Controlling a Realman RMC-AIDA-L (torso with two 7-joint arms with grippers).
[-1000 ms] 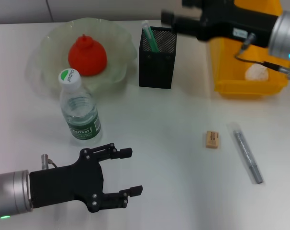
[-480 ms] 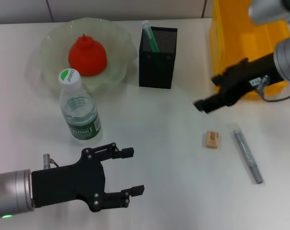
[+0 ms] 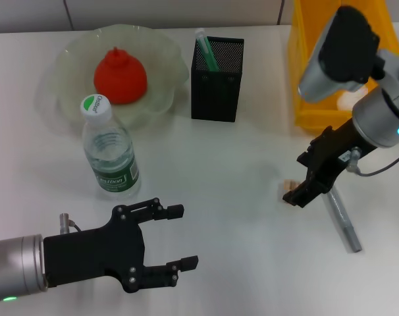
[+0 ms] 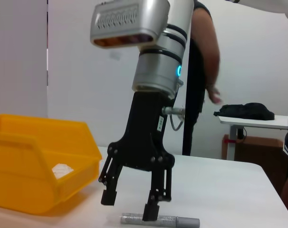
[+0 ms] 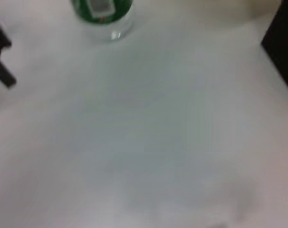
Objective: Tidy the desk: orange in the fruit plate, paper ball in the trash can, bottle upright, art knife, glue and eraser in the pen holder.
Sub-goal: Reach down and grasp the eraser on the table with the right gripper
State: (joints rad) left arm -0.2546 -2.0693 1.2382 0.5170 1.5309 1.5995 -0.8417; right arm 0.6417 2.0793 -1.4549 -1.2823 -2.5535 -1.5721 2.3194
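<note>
Now the right gripper (image 3: 309, 186) hangs with fingers spread over the eraser (image 3: 290, 184), the knife (image 3: 342, 220) just beside. It could bump either one away. The left gripper (image 3: 178, 237) waits open, far off.

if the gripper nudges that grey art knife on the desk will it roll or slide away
The slim grey cylindrical art knife looks round-bodied and lies flat on the smooth white desk, so a sideways nudge would probably roll it. It seems rigid and light. The open right gripper hovers beside it, above the small tan eraser.
</note>
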